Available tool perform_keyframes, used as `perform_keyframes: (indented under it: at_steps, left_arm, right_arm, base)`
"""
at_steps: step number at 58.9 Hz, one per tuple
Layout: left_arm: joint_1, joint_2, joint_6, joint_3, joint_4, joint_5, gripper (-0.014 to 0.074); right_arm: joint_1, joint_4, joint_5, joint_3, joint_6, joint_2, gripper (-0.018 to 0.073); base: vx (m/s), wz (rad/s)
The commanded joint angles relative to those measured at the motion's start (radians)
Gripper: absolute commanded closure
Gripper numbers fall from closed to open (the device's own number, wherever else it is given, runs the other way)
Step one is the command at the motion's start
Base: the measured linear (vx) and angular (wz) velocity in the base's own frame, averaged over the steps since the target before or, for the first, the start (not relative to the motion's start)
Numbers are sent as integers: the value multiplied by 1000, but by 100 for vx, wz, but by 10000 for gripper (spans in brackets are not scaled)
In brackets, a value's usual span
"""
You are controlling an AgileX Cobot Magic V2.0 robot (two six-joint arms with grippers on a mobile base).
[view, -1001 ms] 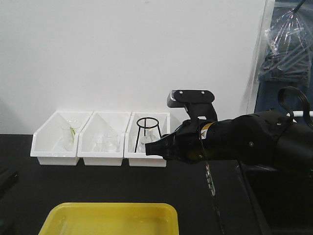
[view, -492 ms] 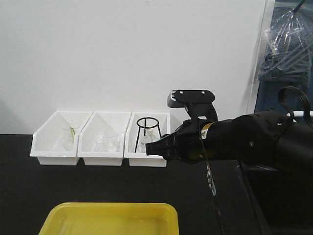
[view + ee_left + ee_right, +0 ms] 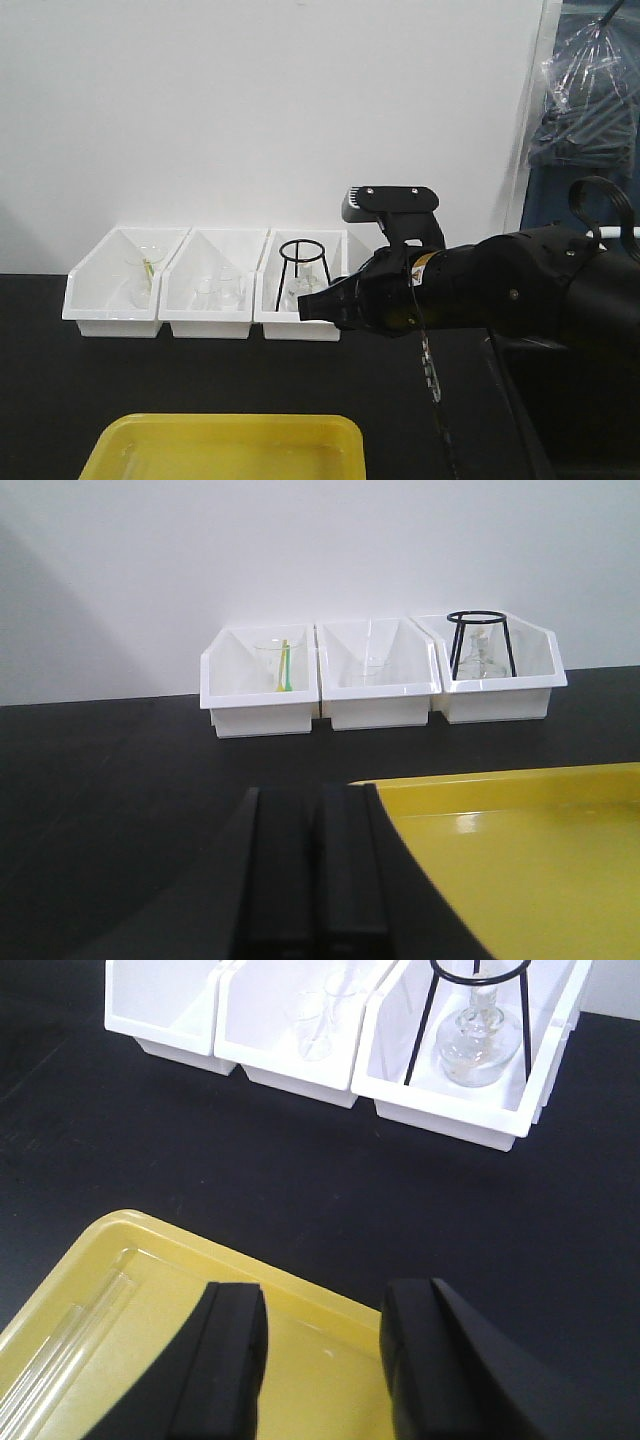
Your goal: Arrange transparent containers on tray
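Clear tubes lying in the yellow tray, both grippers empty

From the left, the left gripper shows its two dark fingers pressed together with nothing between them, parked at about 9 o'clock of the tray. In the right wrist view we see test tubes lying flat along the tray's left side, near 8 o'clock of the frame; how many lie there is hard to say, since the glass nearly vanishes against the yellow. The right gripper hangs over the tray with its jaws partly open, holding nothing. We judge the tubes light, stiff, slick and brittle, apt to roll on their round sides. We would take one gently across its middle, pads square to its length.
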Motion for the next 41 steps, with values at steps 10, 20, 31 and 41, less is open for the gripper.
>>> perform_keyframes:
  at_steps: [10,20,31,41]
  left_arm:
    - [-2,-11,-9,36,-10,-72,604]
    - [-2,-11,-9,36,-10,-72,604]
    - [-2,-11,-9,36,-10,-72,604]
    - [-2,-11,-9,36,-10,-72,604]
  right_arm:
    - [-3,-2,-69,-29,-10,-47,209]
    - [-3,-1,-68,-29,-10,-66,209]
    - [-4,15,-193,141,-18,-242,215]
    - [-18,-87,-432,480,-18,-482,267]
  base:
    - [0,0]
    - [0,0]
    - [0,0]
    - [0,0]
